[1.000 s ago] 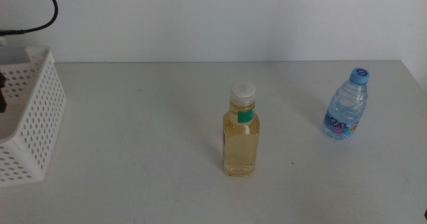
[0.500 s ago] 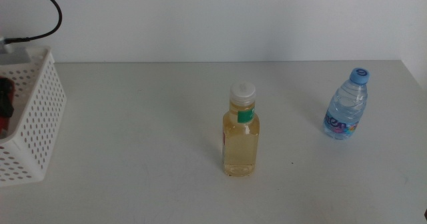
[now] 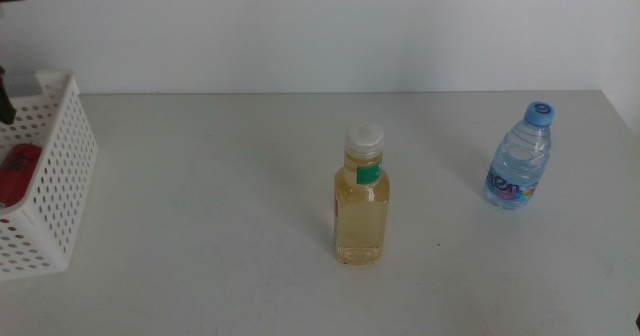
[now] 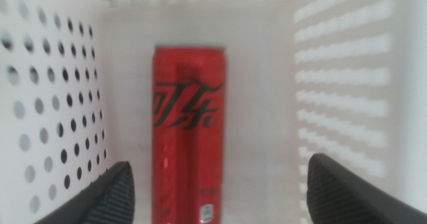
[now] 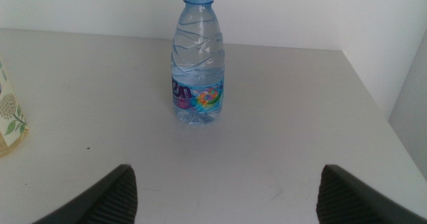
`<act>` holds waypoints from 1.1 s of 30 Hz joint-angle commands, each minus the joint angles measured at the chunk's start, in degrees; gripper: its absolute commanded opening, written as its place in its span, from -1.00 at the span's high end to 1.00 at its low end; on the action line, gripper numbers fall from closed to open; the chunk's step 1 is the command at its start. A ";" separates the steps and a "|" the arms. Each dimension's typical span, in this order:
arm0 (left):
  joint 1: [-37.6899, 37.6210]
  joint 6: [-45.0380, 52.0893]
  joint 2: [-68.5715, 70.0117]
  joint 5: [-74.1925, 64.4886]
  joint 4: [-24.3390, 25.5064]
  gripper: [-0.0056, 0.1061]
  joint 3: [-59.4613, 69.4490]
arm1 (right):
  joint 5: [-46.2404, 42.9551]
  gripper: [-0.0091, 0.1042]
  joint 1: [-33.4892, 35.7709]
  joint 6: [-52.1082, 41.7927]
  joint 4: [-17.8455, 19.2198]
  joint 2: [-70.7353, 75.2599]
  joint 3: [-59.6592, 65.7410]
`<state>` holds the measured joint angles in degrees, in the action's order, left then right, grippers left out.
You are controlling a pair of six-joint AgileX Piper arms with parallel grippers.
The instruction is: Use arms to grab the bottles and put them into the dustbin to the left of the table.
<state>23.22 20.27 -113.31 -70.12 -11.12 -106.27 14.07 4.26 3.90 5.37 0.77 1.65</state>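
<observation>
Glossy red can — perforated plastic dustbin — matte table.

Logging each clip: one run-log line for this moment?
left pincer open above red can in dustbin | right pincer open | two bottles on table

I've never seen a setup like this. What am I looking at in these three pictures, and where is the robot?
The robot is two arms at a table, each ending in a two-jawed gripper. One picture looks down over the table; the other two come from cameras on the arms' wrists, so the dark shapes at their bottom edges are the jaws. The left gripper hangs open above a white perforated basket at the table's left end, where a red can lies on the bottom; nothing is held. The right gripper, also open and empty, faces a small water bottle with a blue cap. A bottle of yellow liquid stands mid-table, the water bottle to its right.
</observation>
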 commanded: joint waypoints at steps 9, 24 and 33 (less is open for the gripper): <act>-11.48 2.99 17.16 -0.81 -2.03 -0.63 0.16 | -4.16 -0.45 -0.42 -0.70 0.55 1.21 -0.59; -40.69 -6.80 53.56 42.92 7.64 -0.63 50.32 | -4.16 -0.45 -0.42 -0.70 0.55 1.21 -0.59; -56.10 -27.07 67.62 57.89 19.48 -0.63 73.70 | -4.16 -0.45 -0.42 -0.70 0.55 1.21 -0.59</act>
<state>-31.21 -3.15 -47.57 -18.34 7.00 -33.52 14.07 4.26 3.90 5.37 0.77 1.65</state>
